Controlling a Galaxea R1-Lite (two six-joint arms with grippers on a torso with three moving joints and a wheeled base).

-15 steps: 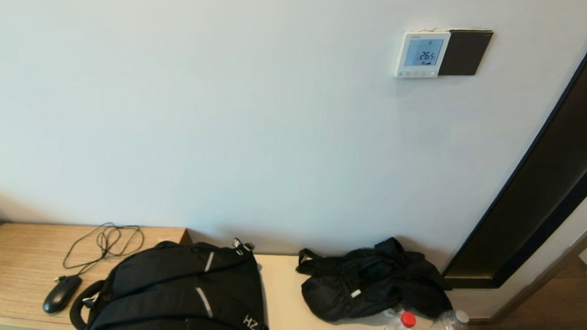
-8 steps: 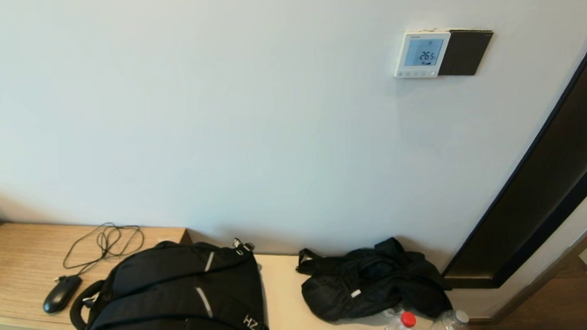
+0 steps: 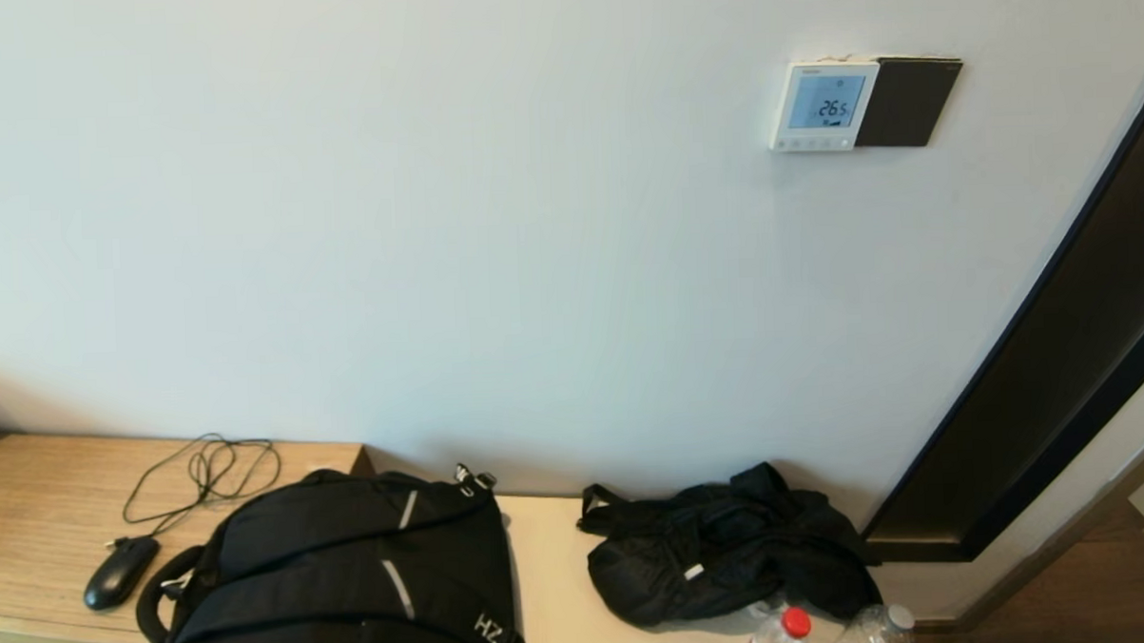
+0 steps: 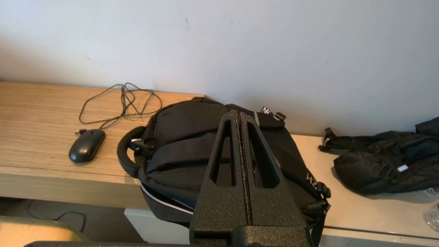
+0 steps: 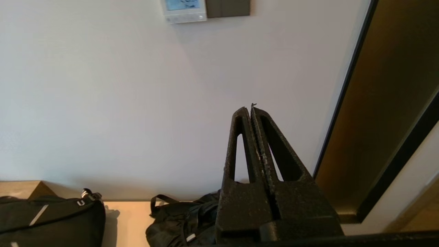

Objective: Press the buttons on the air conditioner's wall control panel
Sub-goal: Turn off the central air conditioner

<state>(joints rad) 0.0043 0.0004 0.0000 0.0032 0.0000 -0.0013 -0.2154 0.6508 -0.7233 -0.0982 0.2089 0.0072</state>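
Observation:
The white wall control panel (image 3: 822,105) hangs high on the wall, its pale blue screen reading 26.5. A row of tiny pale buttons (image 3: 810,144) runs along its lower edge. Only the panel's lower part shows in the right wrist view (image 5: 184,11), with the buttons (image 5: 187,18). My right gripper (image 5: 249,109) is shut and empty, well below the panel and pointing at the bare wall. My left gripper (image 4: 238,114) is shut and empty, low over the black backpack (image 4: 192,144). Neither gripper shows in the head view.
A dark brown plate (image 3: 907,101) adjoins the panel's right side. A dark door frame (image 3: 1058,343) stands to the right. On the wooden shelf (image 3: 36,502) lies a wired mouse (image 3: 119,571), on the cream-white surface to its right a black bag (image 3: 723,545) and two bottles (image 3: 783,635), and the backpack across the two.

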